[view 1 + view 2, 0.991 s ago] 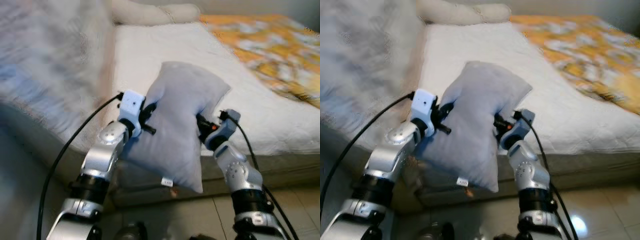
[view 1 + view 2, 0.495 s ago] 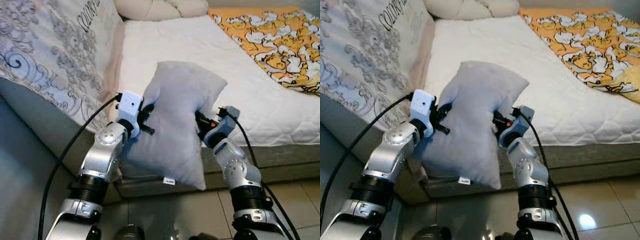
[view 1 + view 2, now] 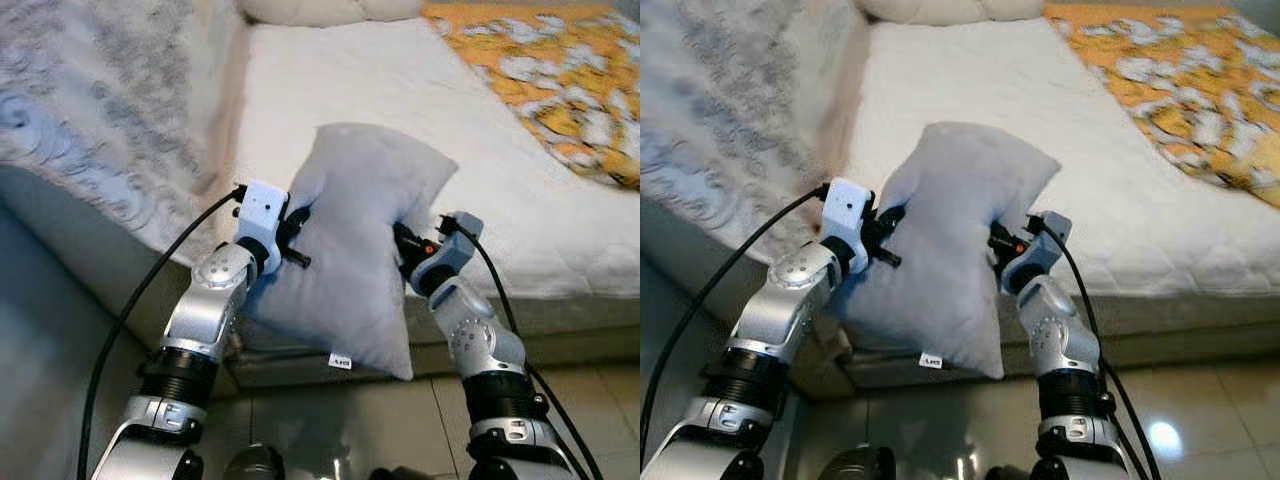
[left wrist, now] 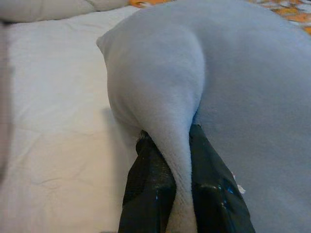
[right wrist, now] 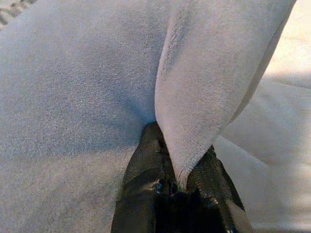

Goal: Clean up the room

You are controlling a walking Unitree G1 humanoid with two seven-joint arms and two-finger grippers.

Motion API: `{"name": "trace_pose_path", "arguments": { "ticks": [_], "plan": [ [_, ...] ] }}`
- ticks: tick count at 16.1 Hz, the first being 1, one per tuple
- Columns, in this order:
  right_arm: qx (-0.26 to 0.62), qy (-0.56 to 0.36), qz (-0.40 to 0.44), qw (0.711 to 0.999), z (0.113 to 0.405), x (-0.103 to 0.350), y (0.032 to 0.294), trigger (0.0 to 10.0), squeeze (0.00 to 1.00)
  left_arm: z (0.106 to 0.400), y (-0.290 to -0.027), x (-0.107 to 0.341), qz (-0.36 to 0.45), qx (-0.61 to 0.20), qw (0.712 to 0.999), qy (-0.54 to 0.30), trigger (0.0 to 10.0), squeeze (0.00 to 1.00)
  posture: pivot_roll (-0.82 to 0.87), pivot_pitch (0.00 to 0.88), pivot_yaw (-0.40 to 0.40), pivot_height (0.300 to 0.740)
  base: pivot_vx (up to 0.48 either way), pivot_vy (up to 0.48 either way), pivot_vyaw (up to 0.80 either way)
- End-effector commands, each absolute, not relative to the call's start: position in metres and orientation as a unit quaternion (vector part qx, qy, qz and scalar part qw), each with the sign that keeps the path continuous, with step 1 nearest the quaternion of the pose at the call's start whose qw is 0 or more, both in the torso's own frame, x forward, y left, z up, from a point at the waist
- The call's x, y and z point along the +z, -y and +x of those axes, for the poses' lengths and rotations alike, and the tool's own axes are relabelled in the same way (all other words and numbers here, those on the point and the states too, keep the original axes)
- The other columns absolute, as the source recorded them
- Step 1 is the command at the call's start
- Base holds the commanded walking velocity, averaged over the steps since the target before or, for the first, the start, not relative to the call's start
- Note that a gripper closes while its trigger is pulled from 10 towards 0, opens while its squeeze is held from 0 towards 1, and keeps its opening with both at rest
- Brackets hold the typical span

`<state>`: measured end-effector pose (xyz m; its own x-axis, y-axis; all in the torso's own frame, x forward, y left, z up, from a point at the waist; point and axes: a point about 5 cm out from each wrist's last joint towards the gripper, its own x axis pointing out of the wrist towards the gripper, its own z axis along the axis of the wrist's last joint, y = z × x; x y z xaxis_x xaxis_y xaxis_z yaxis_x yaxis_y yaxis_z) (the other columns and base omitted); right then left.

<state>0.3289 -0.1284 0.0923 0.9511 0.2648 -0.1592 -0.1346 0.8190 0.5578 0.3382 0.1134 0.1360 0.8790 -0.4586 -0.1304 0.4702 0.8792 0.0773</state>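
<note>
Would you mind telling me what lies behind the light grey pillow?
Behind the light grey pillow, pinched by the left gripper and right gripper, lies the white quilted mattress; the patch directly behind it is covered.

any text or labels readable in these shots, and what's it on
Small white tag at the bottom edge of the grey pillow: dark marks, too small to read.
Patterned cover at the bed's left side: blurred, no lettering can be made out.
Nothing else carries text.

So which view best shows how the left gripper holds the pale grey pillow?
The left wrist view: the left gripper pinches a fold of the pale grey pillow. Eye views show it at the pillow's side.
</note>
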Motion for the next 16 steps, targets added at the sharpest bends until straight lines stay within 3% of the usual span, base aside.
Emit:
{"name": "trace_pose_path", "arguments": {
  "ticks": [1, 16],
  "plan": [
    [0.116, -0.107, 0.277, 0.948, 0.3322, 0.0978, 0.1238, 10.0, 0.00, 0.3413, -0.1160, 0.1445, 0.059, -0.231, 0.971, -0.034, 10.0, 0.00, 0.02, 0.000, 0.001, 0.740, 0.281, 0.000, 0.80],
    [0.110, -0.104, 0.252, 0.956, 0.3354, 0.0977, 0.1291, 10.0, 0.00, 0.3452, -0.1202, 0.1455, 0.059, -0.216, 0.974, -0.034, 10.0, 0.00, 0.01, 0.000, 0.015, 0.740, 0.325, 0.000, 0.00]
  ]
}}
